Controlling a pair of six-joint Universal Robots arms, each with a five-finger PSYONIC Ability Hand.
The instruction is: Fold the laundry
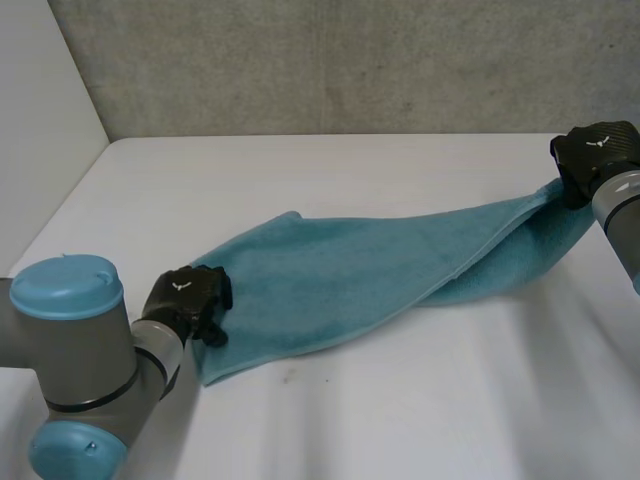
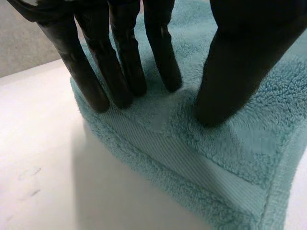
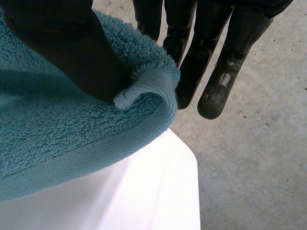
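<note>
A teal towel (image 1: 350, 280) lies stretched slantwise across the white table (image 1: 400, 420), between the robot's two black hands. The left hand (image 1: 188, 300) rests on the towel's near corner, its straight fingers (image 2: 120, 62) and thumb pressing flat onto the pile without gripping it. At the table's far right corner, the right hand (image 1: 590, 155) holds the opposite end lifted off the surface, with the hem curled and pinched between its thumb (image 3: 62, 48) and fingers (image 3: 225, 72), above the grey concrete floor (image 3: 259, 167).

Bright, even light; soft shadow under the towel (image 1: 350, 280).
</note>
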